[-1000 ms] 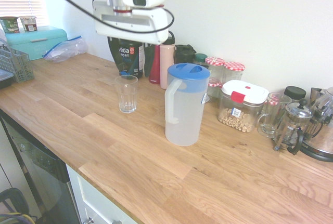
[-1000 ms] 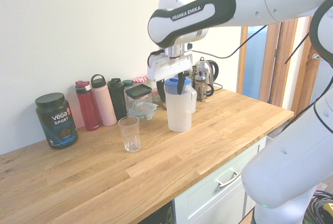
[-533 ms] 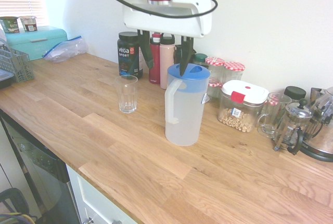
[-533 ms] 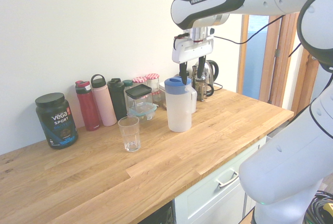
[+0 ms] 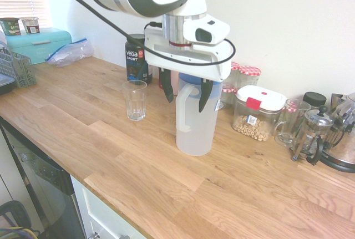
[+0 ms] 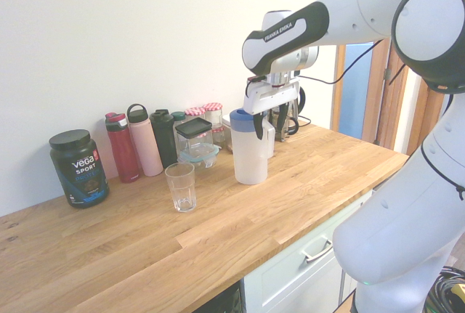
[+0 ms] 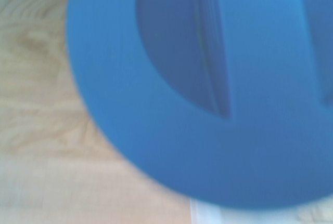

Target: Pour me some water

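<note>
To the left of the gripper (image 5: 184, 92) and apart from it stands the empty tumbler (image 5: 134, 100). Directly beneath the gripper, the jug (image 5: 195, 122) sits upright on the counter (image 5: 138, 161); the wide-spread fingers (image 5: 204, 96) straddle its upper part around the white handle (image 5: 182, 108). The water shows faintly low inside. This looks like the grasping step: next, closing squarely on the handle.

Oak worktop (image 5: 166, 183), white wall (image 5: 288, 23)

jug (image 5: 194, 122) frosted white | lid (image 7: 208, 94) blue | countertop (image 5: 166, 167) pale wood grain
</note>
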